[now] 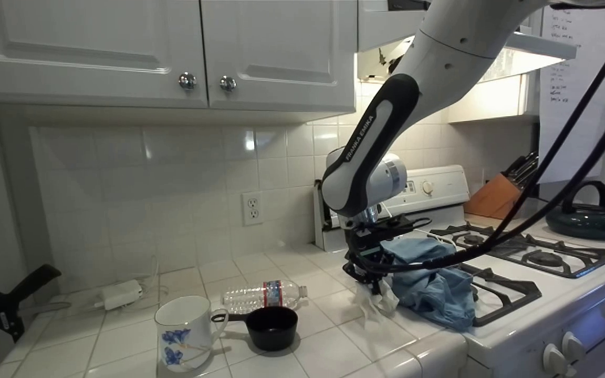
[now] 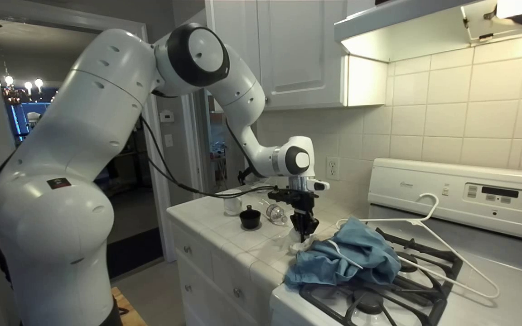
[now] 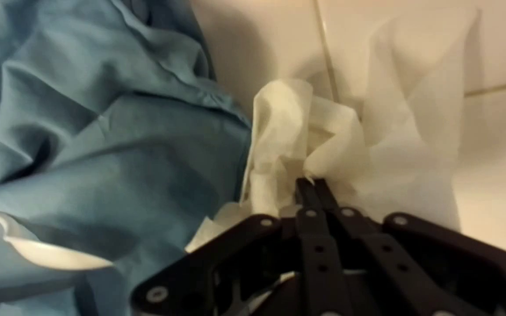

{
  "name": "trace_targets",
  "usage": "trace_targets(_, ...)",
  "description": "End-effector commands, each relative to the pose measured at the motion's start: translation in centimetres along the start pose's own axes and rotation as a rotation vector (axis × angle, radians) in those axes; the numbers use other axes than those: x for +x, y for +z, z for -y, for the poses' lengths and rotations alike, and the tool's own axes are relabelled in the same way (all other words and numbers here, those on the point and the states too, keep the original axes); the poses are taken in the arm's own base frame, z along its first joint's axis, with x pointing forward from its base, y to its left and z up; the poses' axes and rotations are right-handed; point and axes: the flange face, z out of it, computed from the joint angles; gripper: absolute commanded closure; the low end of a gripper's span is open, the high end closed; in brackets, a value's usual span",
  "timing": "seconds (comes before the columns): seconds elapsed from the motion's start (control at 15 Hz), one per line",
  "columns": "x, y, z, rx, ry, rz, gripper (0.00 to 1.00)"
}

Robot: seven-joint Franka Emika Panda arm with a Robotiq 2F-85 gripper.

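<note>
1 gripper pinches crumpled white tissue beside blue cloth.

In an exterior view you face the tiled backsplash from before the counter, at middle range. In an exterior view you look across the stove toward a doorway, the robot arm large at left. Both share the crumpled white sheet; your wrist view looks down on it from close by.

Warm glow under white angular range hood, two o'clock in both exterior views. In an exterior view, glossy white-tiled wall glares near ten. Wrist view yellowish, soft-focused.
</note>
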Motion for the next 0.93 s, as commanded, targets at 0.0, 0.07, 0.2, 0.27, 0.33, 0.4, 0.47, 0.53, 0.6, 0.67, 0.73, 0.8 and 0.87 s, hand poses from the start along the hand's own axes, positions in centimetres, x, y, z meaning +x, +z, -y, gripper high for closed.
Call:
trace_targets(0.0, 3.1, 0.0, 3.0, 0.001, 0.006, -0.076, 1.0)
trace_targets(0.07, 3.7, 0.0, 3.5, 0.006, 0.008, -0.086, 1.0)
trace_targets(0.2, 4.7, -0.1, 3.9, -0.006, 0.021, -0.101, 1.0)
trace_targets(0.27, 5.3, -0.1, 3.8, -0.01, 0.024, -0.111, 1.0)
trace_targets(0.33, 5.6, -0.1, 3.7, -0.012, 0.016, -0.121, 1.0)
trace_targets(0.4, 6.1, -0.2, 3.7, -0.01, 0.009, -0.127, 1.0)
trace_targets(0.47, 6.7, -0.1, 3.8, -0.003, 0.01, -0.129, 1.0)
trace_targets(0.53, 7.1, -0.1, 3.8, 0.002, 0.012, -0.131, 1.0)
trace_targets(0.6, 7.3, -0.2, 3.9, 0.005, 0.011, -0.129, 1.0)
trace_targets(0.67, 7.3, -0.4, 3.9, 0.003, 0.015, -0.131, 1.0)
trace_targets(0.73, 7.2, -0.7, 3.8, -0.001, 0.015, -0.138, 1.0)
trace_targets(0.8, 7.1, -0.8, 3.9, -0.001, 0.009, -0.142, 1.0)
trace_targets(0.87, 6.8, -1.0, 4.2, 0.0, -0.004, -0.143, 1.0)
